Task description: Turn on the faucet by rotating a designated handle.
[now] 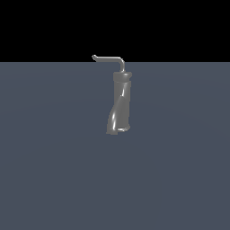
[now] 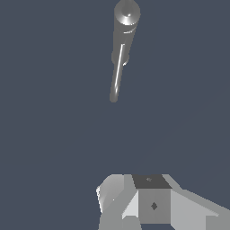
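Observation:
The faucet (image 1: 120, 103) is a tall, twisted, glossy grey column that stands upright on the flat grey floor, with a darker cap on top. The handle (image 1: 110, 58) is a thin L-shaped rod rising from the cap and reaching towards the exterior view's left, ending in a short upturned tip. The wrist view looks down on the faucet's cap (image 2: 127, 15) and along the handle (image 2: 117, 72). My gripper (image 2: 134, 188) shows only in the wrist view, well away from the handle's tip. Its fingers sit together with no gap and hold nothing. The arm does not appear in the exterior view.
The faucet stands on a plain grey floor (image 1: 54, 179). A black background lies beyond its far edge. No other objects show.

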`<state>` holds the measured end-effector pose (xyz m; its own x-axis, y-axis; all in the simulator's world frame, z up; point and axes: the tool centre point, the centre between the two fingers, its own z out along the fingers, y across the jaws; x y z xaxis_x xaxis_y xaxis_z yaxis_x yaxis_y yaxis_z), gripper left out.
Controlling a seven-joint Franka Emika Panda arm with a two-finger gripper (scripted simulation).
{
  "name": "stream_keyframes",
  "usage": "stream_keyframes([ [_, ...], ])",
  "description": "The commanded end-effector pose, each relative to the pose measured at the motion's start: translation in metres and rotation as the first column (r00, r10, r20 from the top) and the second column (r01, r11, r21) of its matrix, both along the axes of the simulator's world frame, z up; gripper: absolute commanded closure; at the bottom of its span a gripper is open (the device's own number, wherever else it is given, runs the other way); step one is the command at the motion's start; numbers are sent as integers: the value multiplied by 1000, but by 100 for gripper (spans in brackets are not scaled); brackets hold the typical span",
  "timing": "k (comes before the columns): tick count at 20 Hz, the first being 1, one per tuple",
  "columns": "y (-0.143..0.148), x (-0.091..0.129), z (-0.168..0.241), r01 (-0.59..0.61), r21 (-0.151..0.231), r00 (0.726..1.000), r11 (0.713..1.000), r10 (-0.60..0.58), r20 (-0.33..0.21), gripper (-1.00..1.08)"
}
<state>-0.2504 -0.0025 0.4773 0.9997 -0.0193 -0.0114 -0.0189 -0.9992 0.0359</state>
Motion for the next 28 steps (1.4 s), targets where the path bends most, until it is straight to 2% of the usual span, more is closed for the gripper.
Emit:
stream_keyframes([
  [1,0,0,0,0,0,1000,1000,0,0,108],
  [9,-5,1,-3,-15,-10,1000,1000,15,-26,108],
  [17,-5,4,-3,1,-6,1000,1000,-2,-25,108],
  [28,-1,39,-2,150,23,988,988,-150,-23,108],
])
